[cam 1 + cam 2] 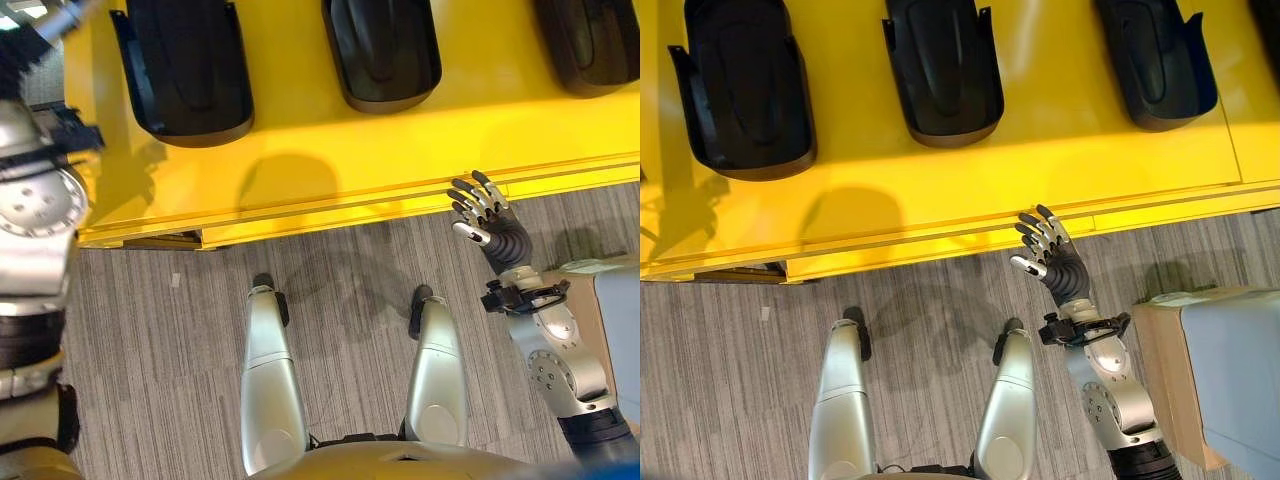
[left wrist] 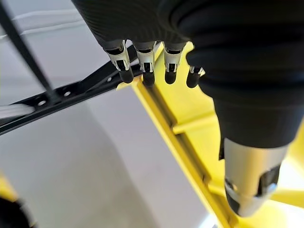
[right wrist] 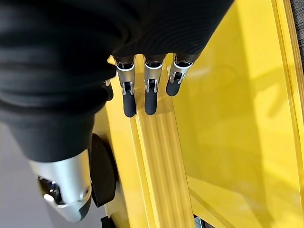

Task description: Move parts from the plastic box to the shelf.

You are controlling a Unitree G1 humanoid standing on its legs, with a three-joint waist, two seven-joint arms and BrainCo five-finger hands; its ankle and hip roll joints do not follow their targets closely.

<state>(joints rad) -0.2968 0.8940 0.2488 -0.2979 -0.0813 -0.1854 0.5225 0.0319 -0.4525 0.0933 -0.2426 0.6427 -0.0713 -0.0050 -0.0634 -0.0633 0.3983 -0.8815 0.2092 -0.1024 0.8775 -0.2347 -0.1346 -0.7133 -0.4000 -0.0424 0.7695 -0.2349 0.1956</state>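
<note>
Standing nearest, at 4 o'clock in the head views, is a box [image 1: 1215, 375] with a tan side and a pale grey top, resting on the grey carpet [image 1: 930, 330].

Right robot hand [image 1: 1048, 248]: raised just ahead of the box, at the near edge of the yellow shelf [image 1: 970, 190], fingers [image 3: 128, 97] straight and spread, holding nothing. Its wrist view shows the dark tips over the shelf's ribbed yellow rim; whether they touch it I cannot tell.

Left robot hand [image 2: 156, 57]: seen in its own wrist view, fingers relaxed and slightly bent, empty, raised beside a yellow frame rail and a black perforated bar [image 2: 71, 92]. In the head views its arm enters at 9 o'clock.

Shelf: a flat yellow surface spanning 10 to 2 o'clock, with a stepped lip along the near side.

Parts, farthest, in a row on the shelf, well apart from either hand:
- black moulded part [image 1: 745, 85] at 10 o'clock, open end toward the far side
- second part [image 1: 943, 70] at 12 o'clock, same shape and lie
- third part [image 1: 1158, 62] at 2 o'clock, tilted a little

All three are glossy black shells with a rounded near end.
</note>
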